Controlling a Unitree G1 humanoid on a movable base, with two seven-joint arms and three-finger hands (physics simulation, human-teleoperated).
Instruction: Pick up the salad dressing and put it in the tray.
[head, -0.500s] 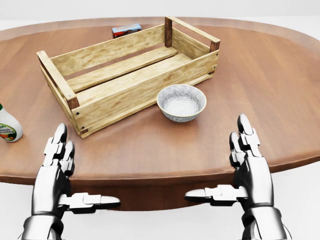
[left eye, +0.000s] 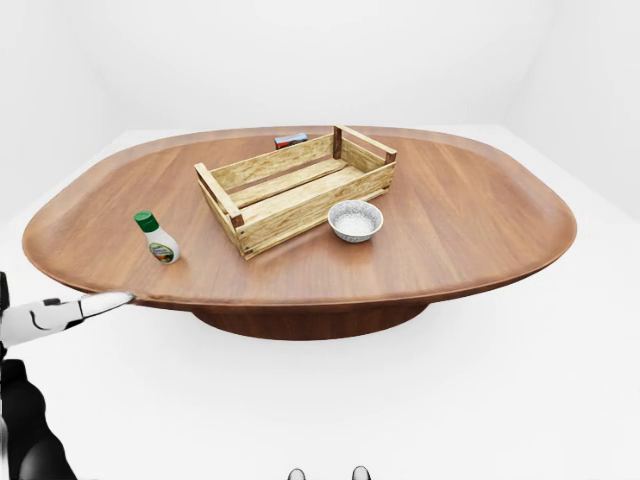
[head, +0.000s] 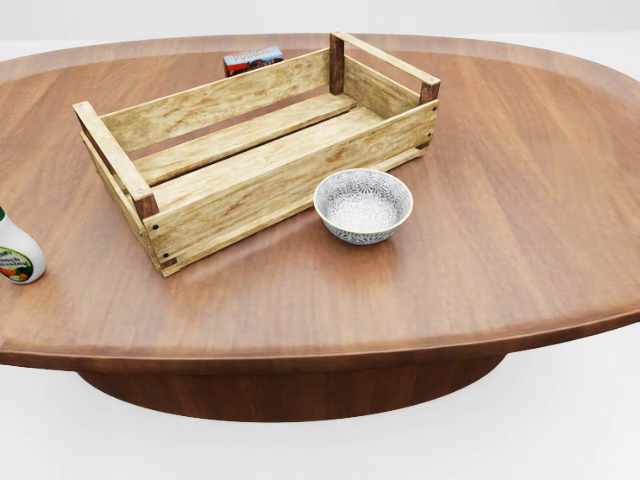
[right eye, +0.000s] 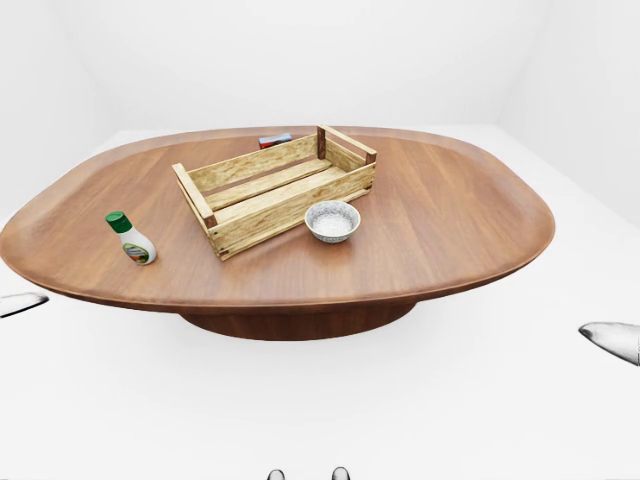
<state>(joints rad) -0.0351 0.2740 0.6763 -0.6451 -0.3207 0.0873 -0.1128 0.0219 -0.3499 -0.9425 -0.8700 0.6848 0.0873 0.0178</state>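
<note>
- the salad dressing (left eye: 157, 238) stands upright on the table (left eye: 470, 215), a small white bottle with a green cap, toward the left side of the top and not far from the near edge.
- the tray (left eye: 297, 190), a slatted wooden crate, sits to the bottle's right and a little farther in, well apart from it and lying at a slant; nothing is in it.
- a patterned bowl (left eye: 355, 220) rests just beside the tray's near right corner, and a small red and blue box (left eye: 291, 140) lies past the tray's far side.
- the left hand (left eye: 62, 312) shows at the left edge of the left-eye view, below the table's rim, one finger stretched out toward the table; the bottle lies up and to the right of it.
- of the right hand (right eye: 612, 338) only a fingertip shows at the right edge of the right-eye view, far across from the bottle; i cannot tell how its fingers are set.
- by my reckoning the left hand is much the nearer, so the reach is its job: up over the rim, then in at the bottle, whose long axis runs vertical.
</note>
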